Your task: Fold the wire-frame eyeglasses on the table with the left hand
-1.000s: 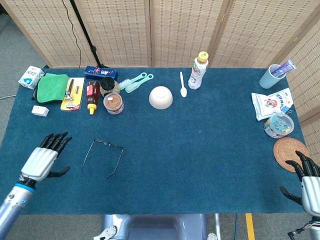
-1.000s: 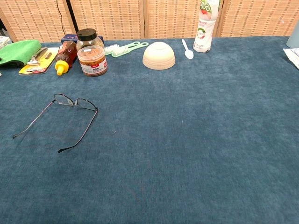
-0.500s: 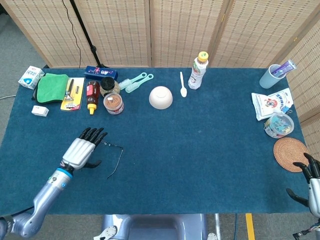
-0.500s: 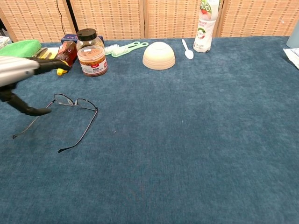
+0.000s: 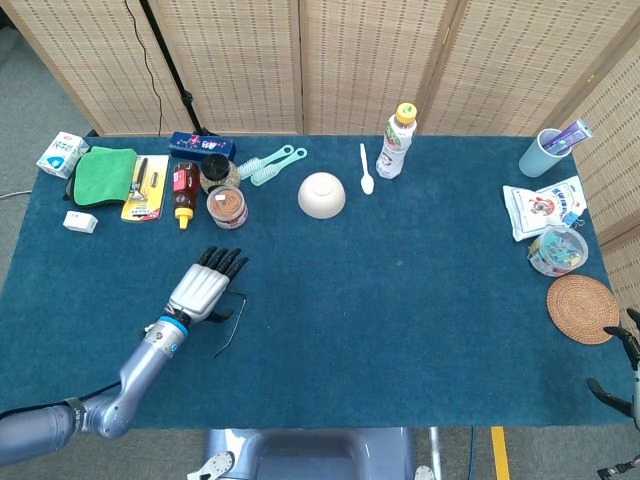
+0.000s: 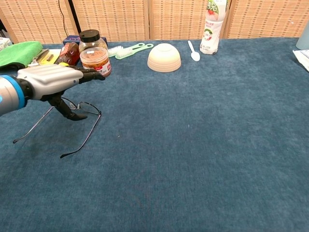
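While my left hand [image 6: 50, 79] is hovering flat over the wire-frame eyeglasses [image 6: 72, 123], fingers extended and spread and thumb angled down toward the front of the frame, it is gripping nothing. Lying on the blue table [image 6: 203, 145] near my left-front area, the eyeglasses are sitting unfolded: the lens front is facing away from me toward the jar [image 6: 95, 62], and both thin dark temples are running back toward my edge of the table, splayed slightly apart. Seen from the chest view, the frame is looking fine and dark, with small oval lenses; the head view is showing only one temple past my hand [image 5: 205, 290]. My right hand [image 5: 628, 365] is sitting at the table's right edge, mostly cropped, so I cannot tell its state.
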Motion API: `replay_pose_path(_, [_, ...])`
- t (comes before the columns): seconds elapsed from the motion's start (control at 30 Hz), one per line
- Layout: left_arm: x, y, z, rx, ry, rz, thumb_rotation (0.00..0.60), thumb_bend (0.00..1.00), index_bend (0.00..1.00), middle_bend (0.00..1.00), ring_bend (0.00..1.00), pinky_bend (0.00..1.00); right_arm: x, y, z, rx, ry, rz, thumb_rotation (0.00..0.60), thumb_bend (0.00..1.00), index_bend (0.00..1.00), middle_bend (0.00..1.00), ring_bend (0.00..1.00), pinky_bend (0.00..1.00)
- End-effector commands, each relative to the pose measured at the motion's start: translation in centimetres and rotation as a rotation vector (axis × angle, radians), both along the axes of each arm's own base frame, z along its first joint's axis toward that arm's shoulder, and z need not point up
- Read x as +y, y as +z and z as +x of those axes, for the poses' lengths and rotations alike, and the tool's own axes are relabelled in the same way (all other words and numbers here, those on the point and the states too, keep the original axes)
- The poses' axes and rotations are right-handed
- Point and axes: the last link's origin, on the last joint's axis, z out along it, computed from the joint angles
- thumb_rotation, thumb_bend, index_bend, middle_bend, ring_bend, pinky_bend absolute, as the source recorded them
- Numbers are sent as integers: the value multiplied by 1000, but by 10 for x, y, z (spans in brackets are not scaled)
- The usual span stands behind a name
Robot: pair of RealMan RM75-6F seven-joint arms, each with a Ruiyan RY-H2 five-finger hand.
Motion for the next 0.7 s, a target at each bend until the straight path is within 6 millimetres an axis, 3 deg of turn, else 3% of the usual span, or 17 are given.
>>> replay_pose_path(0.03, [4, -5, 3, 9, 4, 0, 466, 249, 56, 7, 0, 0, 0, 1, -1, 0, -2, -2, 600, 14, 278, 118, 161, 243])
replay_pose_path(0.7, [39, -22, 14, 37, 29, 63, 465, 249, 56, 8, 0, 0, 0, 1, -5, 1, -27, -3, 600, 14, 278, 110, 161, 245])
